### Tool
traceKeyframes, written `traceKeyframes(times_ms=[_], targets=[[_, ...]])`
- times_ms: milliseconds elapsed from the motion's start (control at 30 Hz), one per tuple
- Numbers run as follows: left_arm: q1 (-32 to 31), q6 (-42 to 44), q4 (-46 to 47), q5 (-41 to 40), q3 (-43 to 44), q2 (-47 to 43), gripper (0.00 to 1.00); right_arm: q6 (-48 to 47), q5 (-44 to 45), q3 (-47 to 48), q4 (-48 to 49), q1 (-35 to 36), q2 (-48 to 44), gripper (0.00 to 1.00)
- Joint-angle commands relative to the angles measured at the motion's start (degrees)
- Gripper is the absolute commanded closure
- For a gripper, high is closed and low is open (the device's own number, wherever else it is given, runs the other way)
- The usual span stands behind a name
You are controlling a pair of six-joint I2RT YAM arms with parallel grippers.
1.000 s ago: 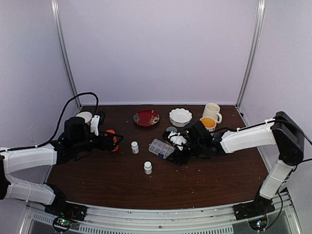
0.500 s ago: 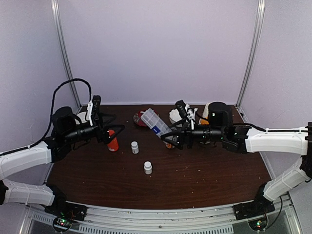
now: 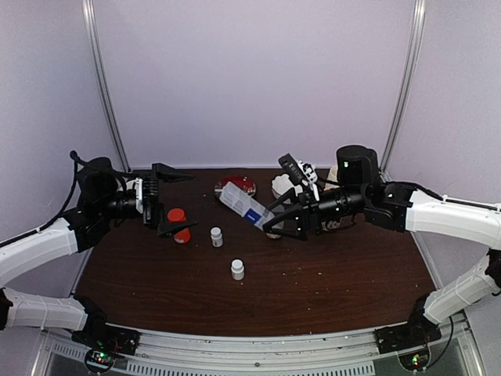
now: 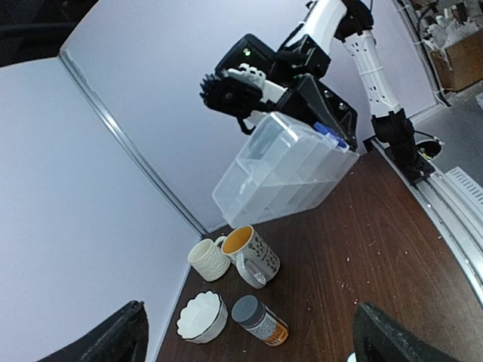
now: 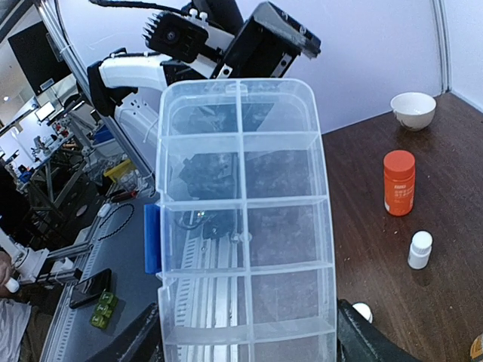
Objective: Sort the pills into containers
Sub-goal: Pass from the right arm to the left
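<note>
One clear, flat plastic organizer box (image 3: 237, 200), divided into two rows of square compartments, is held tilted in the air above the dark brown table (image 3: 337, 274), clamped at one end between the partly closed jaws of the right gripper (image 3: 275, 221). The left gripper (image 3: 182, 200) is spread wide with nothing in it, near one orange pill bottle (image 3: 180, 227). Two small white bottles (image 3: 217, 236) are stood upright mid-table; pills cannot be made out.

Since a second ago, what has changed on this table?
The right gripper has lifted the clear organizer box off the table and holds it tilted in the air. The left gripper, open, rose away from the orange bottle. The orange bottle and both white bottles stayed put.
</note>
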Motion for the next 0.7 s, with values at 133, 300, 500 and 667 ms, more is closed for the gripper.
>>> traceKeyframes(times_ms=[133,300,500,667], targets=[[-1.9,20.8,-15.5,11.5,9.0,4.4,0.09,-7.6,-5.6,6.0,-14.2,0.7,2.8,0.35],[-5.1,28.4,-23.8,8.0,11.1,5.7,0.11,-9.6,-5.0,10.4,-19.4,1.4,6.8,0.35],[-6.5,28.4,-23.9,5.8,11.4,6.8,0.13,-9.7,-4.3,12.4,-20.3,2.0,9.6,0.35],[-7.2,29.6,-25.5,6.7,13.0,9.6,0.25,-11.4,-3.8,14.6,-21.8,2.8,12.0,0.35]])
